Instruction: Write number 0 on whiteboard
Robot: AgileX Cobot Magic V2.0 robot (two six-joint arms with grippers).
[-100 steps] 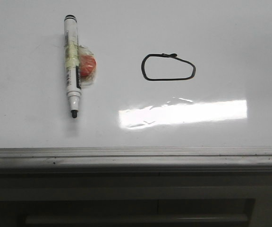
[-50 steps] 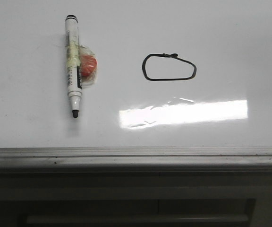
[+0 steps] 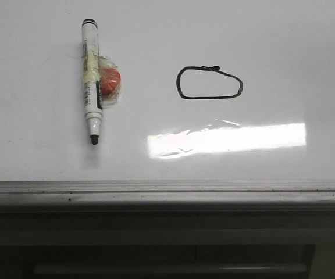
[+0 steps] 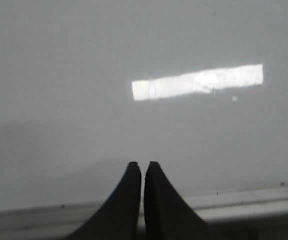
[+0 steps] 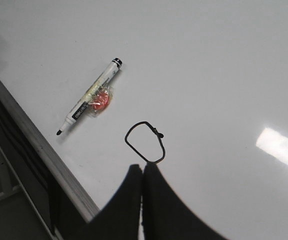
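Almost nothing has changed across the last second: in the front view the marker and the number 0 have only drifted a hair rightward in the picture, together, which reads as slight camera movement and not as anything being handled. Neither arm enters the front view at any of the three moments. Judgement: the writing is finished, the pen has been put down, and both arms are drawn back; nothing remains but to hold clear. The number 0 is a closed black loop, wide and flattened, with a small overlap tick at its top, sitting on the whiteboard right of centre and just above the bright rectangular glare. The marker lies uncapped, tip toward the near grey edge rail, well left of the loop and apart from it, with an orange-red lump taped against its barrel under clear wrap. Right gripper: fingers pressed together, holding nothing; in its wrist view the loop appears just beyond the fingertips, the marker farther off. Left gripper: fingers likewise together and empty, over bare board near the rail, with only the glare ahead; neither loop nor marker shows there.
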